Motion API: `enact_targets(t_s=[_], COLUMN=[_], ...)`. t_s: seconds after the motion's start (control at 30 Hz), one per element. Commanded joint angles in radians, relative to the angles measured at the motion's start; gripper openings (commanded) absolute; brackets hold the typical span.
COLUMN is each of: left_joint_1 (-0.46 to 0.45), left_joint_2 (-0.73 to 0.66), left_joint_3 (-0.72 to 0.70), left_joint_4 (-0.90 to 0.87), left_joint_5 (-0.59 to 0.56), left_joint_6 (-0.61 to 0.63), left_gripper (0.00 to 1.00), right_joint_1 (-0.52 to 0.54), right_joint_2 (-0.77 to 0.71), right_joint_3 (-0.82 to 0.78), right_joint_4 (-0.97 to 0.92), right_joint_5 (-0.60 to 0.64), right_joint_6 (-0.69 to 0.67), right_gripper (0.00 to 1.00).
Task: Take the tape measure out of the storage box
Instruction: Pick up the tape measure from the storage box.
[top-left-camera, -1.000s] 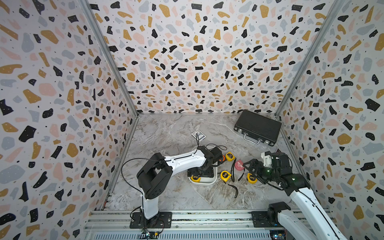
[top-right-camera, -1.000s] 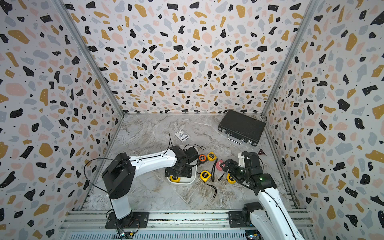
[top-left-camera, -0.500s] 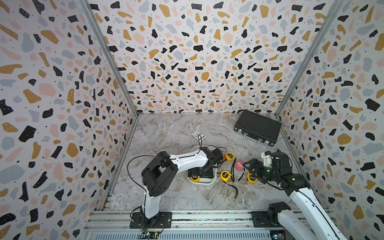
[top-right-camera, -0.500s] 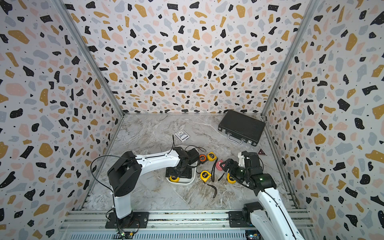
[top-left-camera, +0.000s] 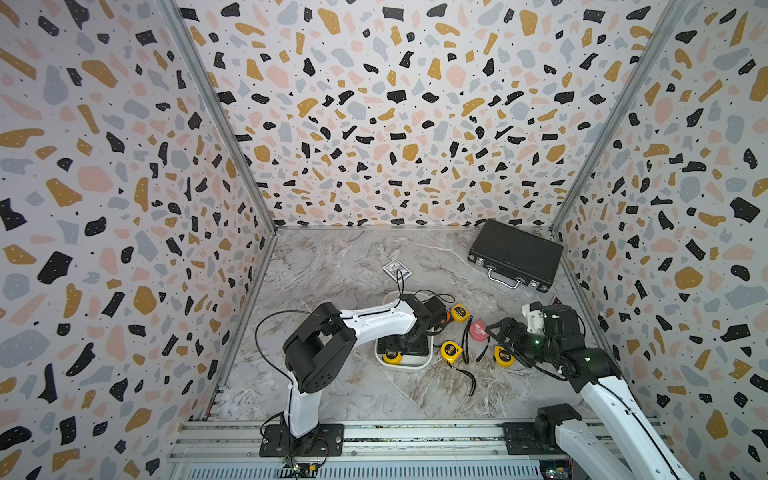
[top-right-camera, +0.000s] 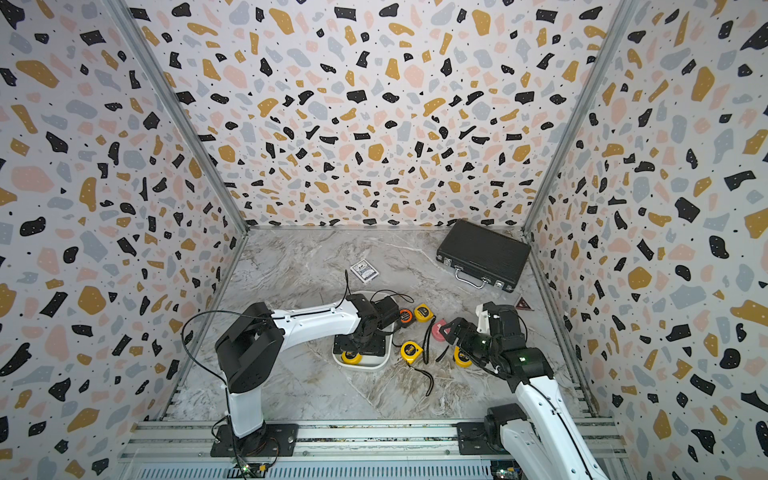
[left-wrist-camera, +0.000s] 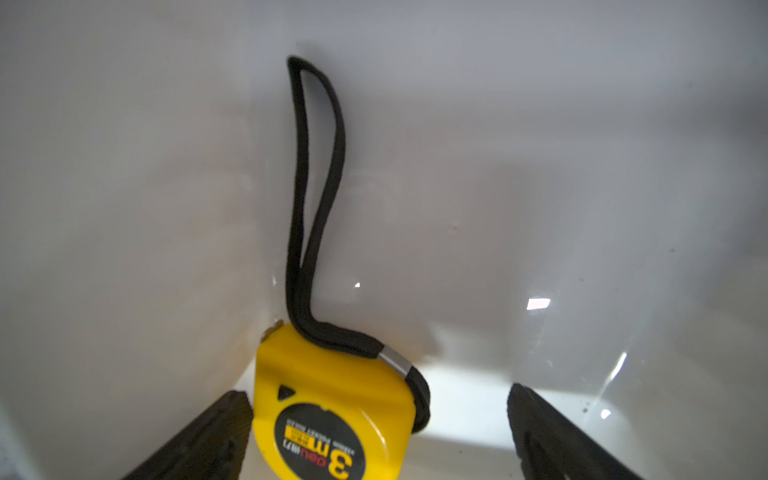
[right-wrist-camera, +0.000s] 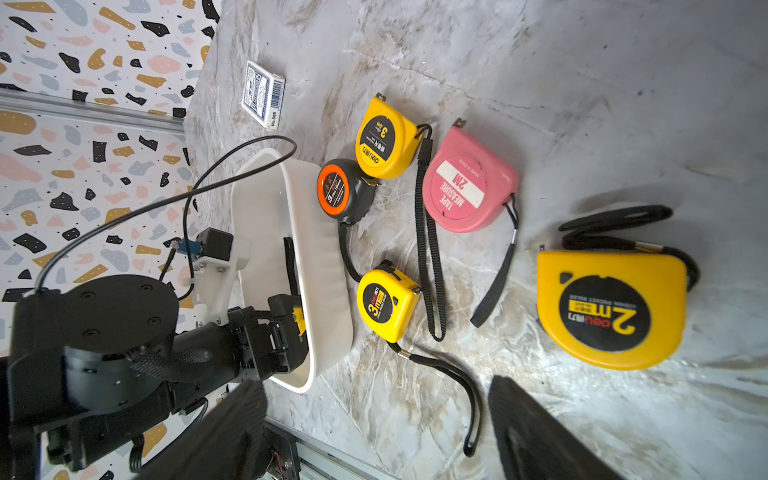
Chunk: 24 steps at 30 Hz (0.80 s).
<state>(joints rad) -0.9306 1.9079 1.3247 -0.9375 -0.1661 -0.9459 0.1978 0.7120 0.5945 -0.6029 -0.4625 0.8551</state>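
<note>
The storage box (top-left-camera: 405, 367) is found on the marble table (top-left-camera: 332, 266), near the middle and toward the near edge. One yellow tape measure (top-left-camera: 392, 356) is seen inside it, lying flat in the near left corner. In the left wrist view its black strap (left-wrist-camera: 316, 174) is laid out away from the case along the box's white interior.

The left gripper (left-wrist-camera: 378, 395) is lowered into the box with its jaws spread wide, and the tape measure (left-wrist-camera: 332, 415) is placed between them. One finger (left-wrist-camera: 224, 424) is seen just beside the yellow case; contact cannot be confirmed. The other finger is well apart from it. Nothing is pinched.

The right gripper (top-left-camera: 500, 330) is held above the table to the right of the box, jaws spread and empty.

Five further tape measures are recorded on the table right of the box:
- a pink one (right-wrist-camera: 469, 183)
- a black and orange one (right-wrist-camera: 338, 193) against the box wall
- three yellow ones (right-wrist-camera: 386, 139) (right-wrist-camera: 384, 305) (right-wrist-camera: 609, 309)

A black briefcase (top-left-camera: 515, 253) is noted at the far right corner, and a card pack (top-left-camera: 397, 270) beyond the box.
</note>
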Motion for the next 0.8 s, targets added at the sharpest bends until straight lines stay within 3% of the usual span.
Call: enact_targets(t_s=[0.0,0.77], left_joint_1=[-0.007,-0.005], left_joint_2=[-0.05,0.015], left_joint_3=[-0.017,-0.051], left_joint_4=[-0.021,0.011], left_joint_5=[-0.017,0.094], left_joint_6=[-0.003,0.045], left_gripper=[1.0,0.94], right_joint_1=[0.006,0.005], right_joint_2=[-0.014,-0.003], right_joint_3=[0.04,0.054], right_joint_4=[-0.018,-0.025], right_joint_5=[-0.014,-0.027], right_joint_6=[-0.005,0.004], right_gripper=[0.89,0.9])
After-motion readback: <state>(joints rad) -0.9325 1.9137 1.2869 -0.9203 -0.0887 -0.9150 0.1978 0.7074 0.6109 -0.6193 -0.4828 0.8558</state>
